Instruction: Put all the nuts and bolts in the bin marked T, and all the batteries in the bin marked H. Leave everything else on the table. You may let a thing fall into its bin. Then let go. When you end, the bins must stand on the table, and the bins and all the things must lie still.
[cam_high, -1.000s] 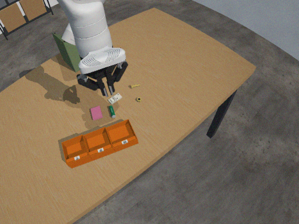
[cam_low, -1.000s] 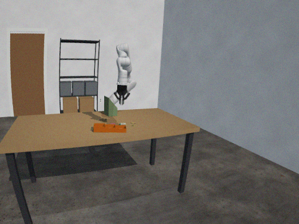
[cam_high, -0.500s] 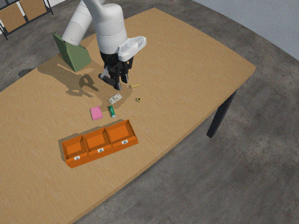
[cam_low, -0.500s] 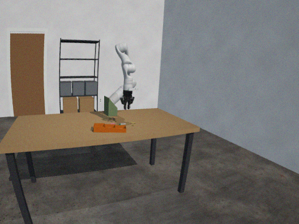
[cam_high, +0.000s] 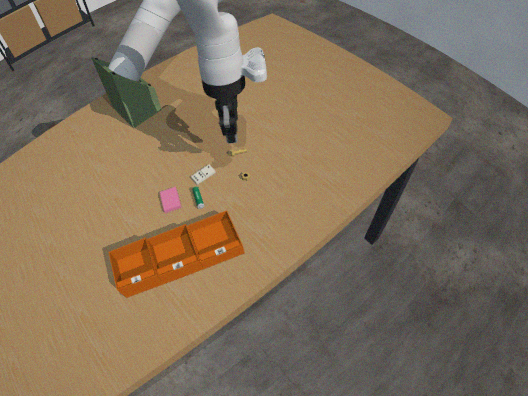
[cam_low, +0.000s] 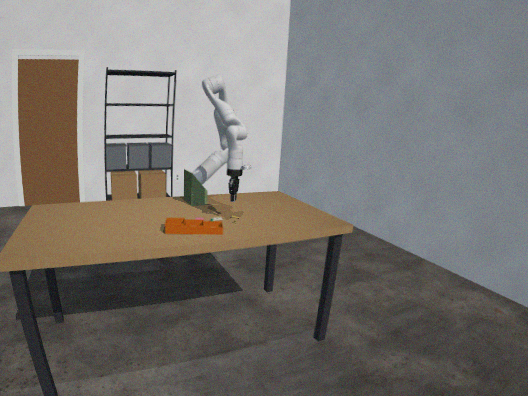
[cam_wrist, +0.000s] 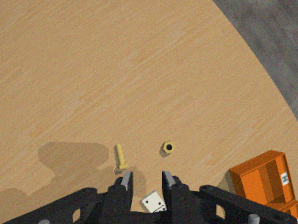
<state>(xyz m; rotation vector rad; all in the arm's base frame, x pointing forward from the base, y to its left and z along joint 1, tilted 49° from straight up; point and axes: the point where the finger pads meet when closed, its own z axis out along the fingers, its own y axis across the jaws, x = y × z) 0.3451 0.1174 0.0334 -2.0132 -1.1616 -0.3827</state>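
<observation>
Hand (cam_high: 229, 134), black, two-fingered, pointing down above the surface (cam_high: 325, 125): partly parted, grasping nothing. Contents of the surface in the top view, left to right: green upright board (cam_high: 131, 97) at the back; orange three-compartment bin row (cam_high: 176, 252), small labels on the front wall, lettering too small to read; pink block (cam_high: 170, 199); green battery (cam_high: 198, 197), lying just beside the block; white domino tile (cam_high: 202, 173); brass bolt (cam_high: 237, 151), lying just in front of the hand; brass nut (cam_high: 244, 175).
</observation>
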